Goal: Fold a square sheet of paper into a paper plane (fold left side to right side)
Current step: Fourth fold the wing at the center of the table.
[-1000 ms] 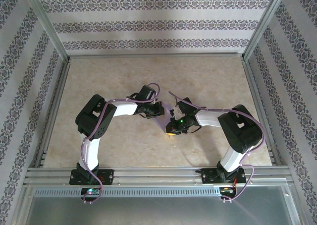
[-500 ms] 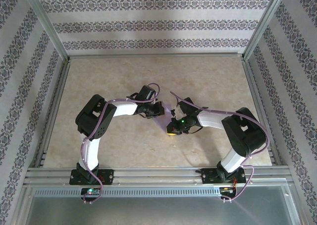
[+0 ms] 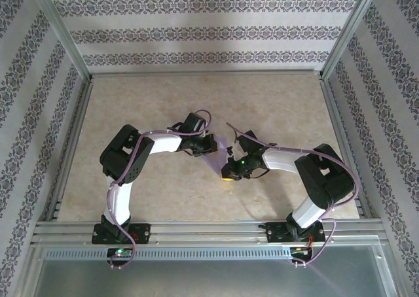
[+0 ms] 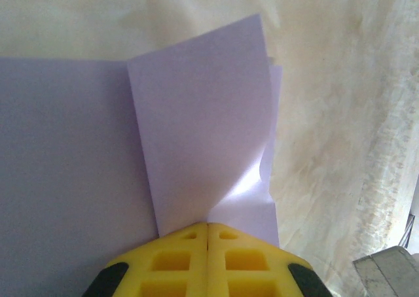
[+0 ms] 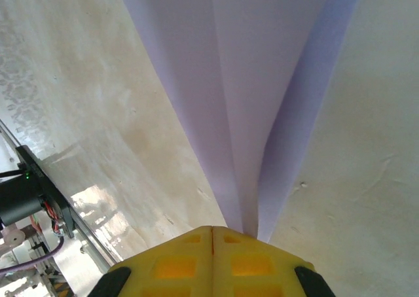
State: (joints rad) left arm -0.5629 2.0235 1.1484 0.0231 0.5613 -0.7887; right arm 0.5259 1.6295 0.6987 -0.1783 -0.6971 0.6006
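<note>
The lavender sheet of paper [image 3: 220,146] lies mid-table between the two arms, folded into a narrow pointed shape. In the left wrist view one flap [image 4: 196,127] stands up from a flat layer, and its crease runs down to my left gripper [image 4: 208,226], whose yellow fingers are shut with their tips against the paper. In the right wrist view the paper [image 5: 249,81] tapers to a point at my right gripper [image 5: 213,229], also shut, with the point running under its right finger. From above, the left gripper [image 3: 211,148] sits at the paper's left edge and the right gripper [image 3: 227,174] at its near end.
The beige tabletop [image 3: 163,107] is bounded by aluminium rails [image 3: 72,146] and patterned walls. The right arm's elbow [image 3: 324,173] reaches toward the right rail. A metal bracket [image 4: 393,271] shows at a corner of the left wrist view.
The right arm's elbow has swung slightly to the right and a little more lavender paper shows between the grippers. The left arm has held still.
</note>
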